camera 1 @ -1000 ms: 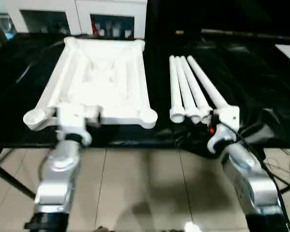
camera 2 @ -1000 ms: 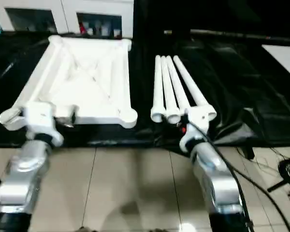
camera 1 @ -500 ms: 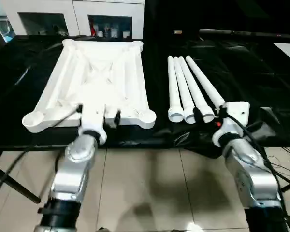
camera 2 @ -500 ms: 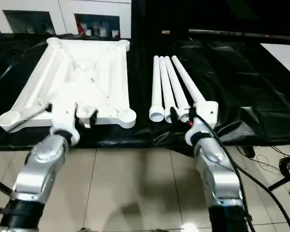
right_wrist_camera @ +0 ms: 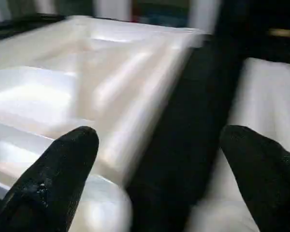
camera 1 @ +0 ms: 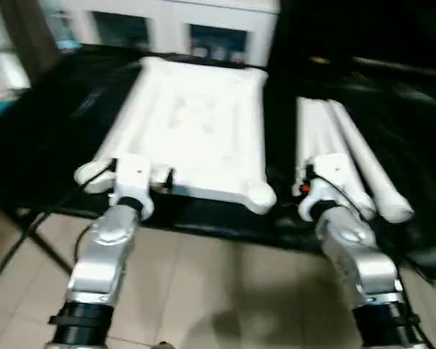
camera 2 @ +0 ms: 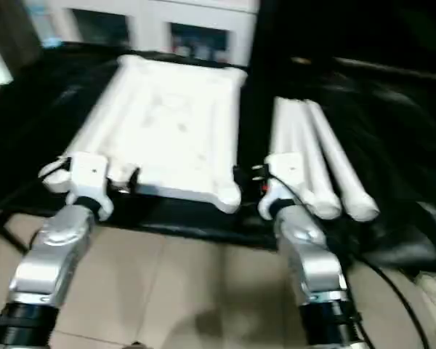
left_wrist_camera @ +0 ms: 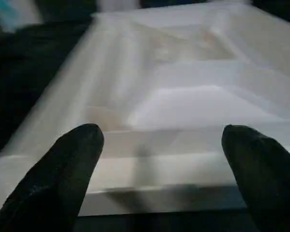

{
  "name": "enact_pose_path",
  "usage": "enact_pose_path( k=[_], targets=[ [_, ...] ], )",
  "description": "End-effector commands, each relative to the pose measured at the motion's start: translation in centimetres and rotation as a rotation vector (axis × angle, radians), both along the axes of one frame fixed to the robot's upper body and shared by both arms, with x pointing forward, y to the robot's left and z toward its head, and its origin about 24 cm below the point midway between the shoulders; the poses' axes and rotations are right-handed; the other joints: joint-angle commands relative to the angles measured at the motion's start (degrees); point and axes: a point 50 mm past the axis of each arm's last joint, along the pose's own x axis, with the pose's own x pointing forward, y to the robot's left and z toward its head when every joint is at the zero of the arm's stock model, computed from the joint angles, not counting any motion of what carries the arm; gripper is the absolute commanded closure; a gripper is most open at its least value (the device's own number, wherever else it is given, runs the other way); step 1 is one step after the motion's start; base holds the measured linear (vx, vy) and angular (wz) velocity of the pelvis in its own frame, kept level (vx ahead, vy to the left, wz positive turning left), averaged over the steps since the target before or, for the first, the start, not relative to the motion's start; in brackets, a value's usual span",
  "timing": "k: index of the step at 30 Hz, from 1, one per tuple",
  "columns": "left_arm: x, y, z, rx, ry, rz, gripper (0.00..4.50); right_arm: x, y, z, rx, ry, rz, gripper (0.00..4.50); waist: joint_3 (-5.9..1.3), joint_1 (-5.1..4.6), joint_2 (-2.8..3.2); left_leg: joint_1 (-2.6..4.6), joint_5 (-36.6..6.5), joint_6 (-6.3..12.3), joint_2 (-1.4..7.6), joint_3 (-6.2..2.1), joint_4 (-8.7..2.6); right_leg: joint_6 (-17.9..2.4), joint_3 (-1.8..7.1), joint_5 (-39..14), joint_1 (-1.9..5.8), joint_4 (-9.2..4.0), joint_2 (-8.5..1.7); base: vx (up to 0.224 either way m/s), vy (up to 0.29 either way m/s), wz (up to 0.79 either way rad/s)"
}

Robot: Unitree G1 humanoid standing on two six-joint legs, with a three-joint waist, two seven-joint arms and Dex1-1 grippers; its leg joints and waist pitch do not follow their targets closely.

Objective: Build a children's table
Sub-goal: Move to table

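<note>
I am at the very start of the build: nothing is joined yet, and both my grippers hang at the near edge of the black-draped counter, neither holding anything.

On my left lies the white plastic rectangular table top, underside up, its raised rim and ribs showing. My left gripper hovers just at its near rim with both black fingers spread wide; the rim runs across the gap between them, untouched as far as I can judge.

To the right, the long white tapered tube legs lie side by side, close together, well apart from the top across a strip of black cloth. My right gripper is also spread wide, aimed at the strip between the top's near corner and the legs.

The next move, I judge, is to close on one leg near its end and carry it to a round corner socket.

Count: one top; the legs blur together, so I cannot count them surely; two near sockets show.
</note>
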Motion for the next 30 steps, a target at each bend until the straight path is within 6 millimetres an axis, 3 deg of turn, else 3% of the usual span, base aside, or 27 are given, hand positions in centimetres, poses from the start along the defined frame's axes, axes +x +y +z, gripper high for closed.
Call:
enact_pose_path(
  k=[1, 2, 3, 4, 5, 6, 7, 8, 9, 10, 11, 12, 13, 14, 15, 16, 17, 18, 19, 21, 23, 25, 27, 28, 29, 30],
  targets=[
    [0.1, -0.6, 0.3, 0.001, -0.013, -0.025, 0.01, -0.1, -1.0, 0.1, 0.01, -0.002, -0.044, 0.04, -4.5, -2.1, 1.73, 10.49, 18.83, 32.07, 10.48, -5.94, -2.38, 1.83, 4.05, -5.47, -7.48, 1.46, -0.38, 0.038, -0.079, 0.48],
    [0.1, -0.6, 0.3, 0.001, -0.013, -0.025, 0.01, -0.1, -1.0, 0.1, 0.01, -0.002, -0.044, 0.04, -3.61, -1.31, -0.09, 6.54, 12.47, 26.01, 8.14, -2.91, -3.68, 2.23, 6.14, 1.85, -5.43, -0.39, -1.31, -0.026, -0.102, 0.29],
    [0.2, -0.8, 0.4, -0.002, -0.017, -0.039, 0.01, -0.2, -1.0, 0.1, 0.022, 0.001, -0.054, 0.04, -3.34, 0.26, -2.84, 2.4, 0.66, 17.92, 2.51, 1.37, -1.49, 1.42, 10.21, 2.01, -0.93, -7.09, -3.47, -0.026, -0.102, 0.29],
    [0.3, -1.0, 0.5, -0.005, -0.019, -0.053, 0.01, -0.2, -1.1, 0.1, 0.013, 0.001, -0.058, 0.04, -2.88, 1.84, -3.25, 1.09, -3.96, 14.44, -0.61, 4.37, 1.67, -0.5, 13.1, -3.03, 1.34, -9.15, -5.53, 0.022, -0.092, 0.34],
    [0.3, -1.1, 0.5, -0.007, -0.019, -0.058, 0.01, -0.3, -1.2, 0.1, 0.01, 0.001, -0.06, 0.04, -3.31, 3.1, -2.87, -1.27, -4.27, 9.03, 0.93, 4.04, 4.24, -5.68, 15.3, -9.46, 4.55, -9.8, -7.82, 0.065, -0.069, 0.23],
    [0.4, -1.4, 0.5, -0.014, -0.019, -0.072, 0.01, -0.3, -1.3, 0.1, 0.003, 0.0, -0.062, 0.04, -3.53, 3.58, -2.29, -3.15, -0.16, 5.71, 1.46, 3.79, 4.29, -8.94, 13.94, -6.4, 6.25, -8.58, -7.04, 0.065, -0.069, 0.23],
    [0.4, -1.7, 0.5, -0.017, -0.018, -0.086, 0.01, -0.4, -1.4, 0.1, -0.005, 0.0, -0.066, 0.04, -3.05, 3.56, -1.56, -3.31, 1.86, 4.53, 2.34, 3.7, 3.38, -10.69, 13.29, -2.88, 5.68, -8.46, -6.92, 0.057, -0.039, 0.04],
    [0.4, -1.8, 0.5, -0.018, -0.017, -0.09, 0.01, -0.5, -1.5, 0.1, -0.008, 0.0, -0.067, 0.04, -3.41, 3.14, 0.13, -2.26, 5.96, 2.47, 3.91, 3.81, 0.19, -12.65, 10.44, 4.81, 4.38, -6.91, -4.36, 0.051, 0.023, 0.01],
    [0.4, -2.1, 0.4, -0.019, -0.013, -0.106, 0.01, -0.7, -1.6, 0.1, -0.004, 0.002, -0.075, 0.04, -4.45, 1.94, 1.97, 0.89, 10.9, -0.38, 6.32, 4.84, -1.68, -9.77, 8.9, 12.91, 1.54, -4.2, -0.09, 0.051, 0.023, 0.01],
    [0.4, -2.2, 0.4, -0.02, -0.011, -0.11, 0.01, -0.7, -1.7, 0.1, 0.001, 0.002, -0.077, 0.04, -5.04, 1.71, 1.8, 3.01, 14.27, -1.13, 8.14, 4.21, -1.95, -8.04, 8.29, 16.32, 0.18, -2.33, 0.75, 0.065, 0.054, -0.19],
    [0.3, -2.4, 0.3, -0.026, -0.006, -0.125, 0.01, -1.0, -1.8, 0.2, 0.004, 0.0, -0.077, 0.04, -5.37, 1.32, 2.03, 5.93, 19.99, -4.94, 10.49, 5.22, -1.09, -5.71, 8.37, 16.43, -4.05, -1.8, 0.68, 0.049, 0.067, -0.41],
    [0.3, -2.4, 0.3, -0.026, -0.006, -0.125, 0.01, -1.0, -1.8, 0.2, 0.004, 0.0, -0.077, 0.04, -5.4, 1.97, 1.2, 5.52, 20.22, -7.76, 9.28, 7.26, -0.82, -5.3, 9.11, 19.56, -3.97, -2.23, 0.78, 0.049, 0.067, -0.41],
    [0.3, -2.5, 0.2, -0.027, -0.005, -0.13, 0.01, -1.1, -1.9, 0.3, -0.004, -0.002, -0.083, 0.04, -5.48, 2.49, 0.64, 4.32, 21.36, -8.9, 7.55, 8.67, -0.32, -5.11, 10.12, 24.53, -3.18, -2.2, 1.6, 0.018, 0.059, -0.53],
    [0.3, -2.5, 0.2, -0.029, -0.005, -0.133, 0.01, -1.1, -2.0, 0.3, -0.008, -0.003, -0.089, 0.04, -5.54, 3.43, -0.44, 2.31, 17.28, -10.48, 4.29, 10.58, 0.07, -4.17, 11.86, 31.3, -1.55, -2.33, 3.79, -0.021, 0.04, -0.51],
    [0.3, -2.6, 0.2, -0.029, -0.005, -0.137, 0.01, -1.1, -2.1, 0.3, -0.007, -0.001, -0.097, 0.04, -4.72, 4.24, -1.32, -1.19, 8.09, -8.95, 3.6, 8.6, -1.1, -3.19, 11.64, 31.82, 0.48, -2.5, 1.86, -0.021, 0.04, -0.51],
    [0.3, -2.6, 0.2, -0.029, -0.004, -0.139, 0.01, -1.2, -2.2, 0.3, -0.008, -0.002, -0.1, 0.04, -5.01, 3.63, 0.27, 0.32, 3.2, -6.86, 5.24, 7.97, -1.49, -2.26, 11.5, 28.88, -0.75, -3.48, -0.05, 0.0, 0.0, 0.0],
    [0.3, -2.7, 0.2, -0.029, -0.001, -0.143, 0.01, -1.2, -2.3, 0.3, -0.011, -0.002, -0.107, 0.04, -5.01, 3.63, 0.27, 0.32, 3.2, -6.86, 5.24, 7.97, -1.49, -2.26, 11.5, 28.88, -0.75, -3.48, -0.05, 0.0, 0.0, 0.0],
    [0.2, -2.8, 0.2, -0.027, -0.001, -0.148, 0.01, -1.2, -2.4, 0.4, -0.01, -0.004, -0.115, 0.04, -4.67, 2.75, 0.46, 0.53, -0.73, -6.14, 6.07, 7.52, -2.15, -3.53, 10.82, 21.27, -0.99, -4.05, -0.38, 0.0, 0.0, 0.0],
    [0.2, -2.8, 0.2, -0.027, 0.0, -0.149, 0.01, -1.1, -2.5, 0.4, -0.009, -0.005, -0.116, 0.04, -4.4, 2.38, 0.63, 0.84, -2.94, -6.06, 6.32, 7.52, -2.39, -4.27, 10.63, 17.32, -1.49, -4.5, -0.44, 0.0, 0.0, 0.0],
    [0.2, -2.9, 0.2, -0.027, 0.0, -0.152, 0.01, -1.1, -2.5, 0.4, -0.012, -0.008, -0.116, 0.04, -3.72, 1.41, 0.33, 1.15, -8.71, -5.62, 6.53, 7.51, -3.08, -6.04, 10.45, 3.1, -1.69, -6.05, -0.81, -0.07, -0.005, 0.08],
    [0.2, -2.9, 0.2, -0.03, 0.001, -0.157, 0.01, -1.1, -2.6, 0.5, -0.018, -0.008, -0.117, 0.04, -3.27, 1.07, 0.22, 1.29, -12.07, -5.61, 6.62, 7.49, -3.38, -6.04, 10.48, -5.53, -2.25, -6.79, -0.89, -0.069, -0.005, 0.05],
    [0.2, -2.9, 0.2, -0.03, 0.0, -0.161, 0.01, -1.1, -2.7, 0.6, -0.018, -0.006, -0.119, 0.04, -2.96, 0.68, 0.3, 2.09, -18.79, -6.29, 6.68, 7.18, -3.88, -4.86, 10.24, -16.28, -2.32, -7.33, -0.89, -0.058, -0.004, 0.03],
    [0.2, -3.0, 0.2, -0.031, -0.001, -0.162, 0.01, -1.1, -2.7, 0.6, -0.017, -0.005, -0.12, 0.04, -2.26, -0.05, 0.15, 4.1, -28.41, -5.9, 6.33, 7.0, -4.01, -2.94, 9.37, -30.69, -3.03, -9.06, -0.41, 0.0, 0.0, 0.0],
    [0.2, -3.0, 0.2, -0.031, -0.001, -0.162, 0.01, -1.1, -2.7, 0.6, -0.017, -0.004, -0.12, 0.04, -2.1, -0.27, 0.3, 4.9, -30.51, -5.63, 6.13, 6.98, -3.82, -2.73, 8.95, -33.79, -3.27, -9.65, -0.25, 0.0, 0.0, 0.0],
    [0.3, -3.0, 0.2, -0.03, -0.001, -0.162, 0.01, -1.1, -2.7, 0.6, -0.014, -0.001, -0.119, 0.04, -1.91, -0.56, 0.29, 5.49, -32.25, -5.24, 6.01, 6.89, -3.81, -2.5, 8.36, -36.09, -3.2, -10.06, -0.09, 0.0, 0.0, 0.0],
    [0.3, -3.0, 0.2, -0.029, -0.001, -0.162, 0.01, -1.0, -2.6, 0.6, -0.012, 0.001, -0.118, 0.04, -1.87, -1.11, 0.56, 5.22, -32.76, -3.99, 5.87, 6.63, -4.58, -2.23, 6.89, -35.49, -1.28, -10.72, -0.37, 0.0, 0.0, 0.0]
  ],
)
